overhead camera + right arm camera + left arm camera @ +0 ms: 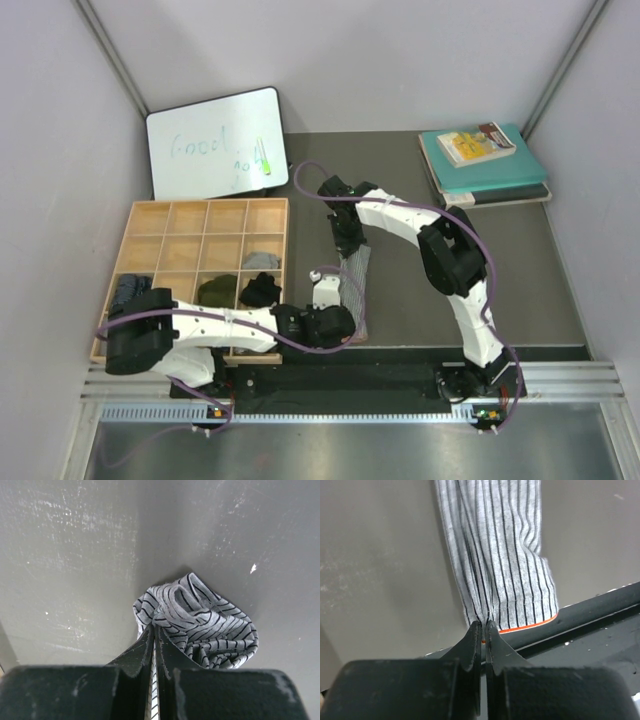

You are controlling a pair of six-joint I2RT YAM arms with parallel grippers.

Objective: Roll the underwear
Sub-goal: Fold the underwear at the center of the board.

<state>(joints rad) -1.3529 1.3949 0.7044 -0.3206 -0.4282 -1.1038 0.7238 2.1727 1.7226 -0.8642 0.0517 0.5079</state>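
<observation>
Three pale walls (pixel 400 60) enclose a scuffed grey table (pixel 540 290) bearing striped underwear (pixel 356 272).

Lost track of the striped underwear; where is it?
In the top view, the striped underwear stretches between the left fingers and right fingers, just right of the wooden tray.

The striped grey cloth underwear (pixel 358 275) lies in the middle of the dark flat table (pixel 530 280). Left of it sits the wooden grid tray (pixel 128 240), with the white board (pixel 215 140) behind that. The stacked teal books (pixel 485 165) lie far right.
</observation>
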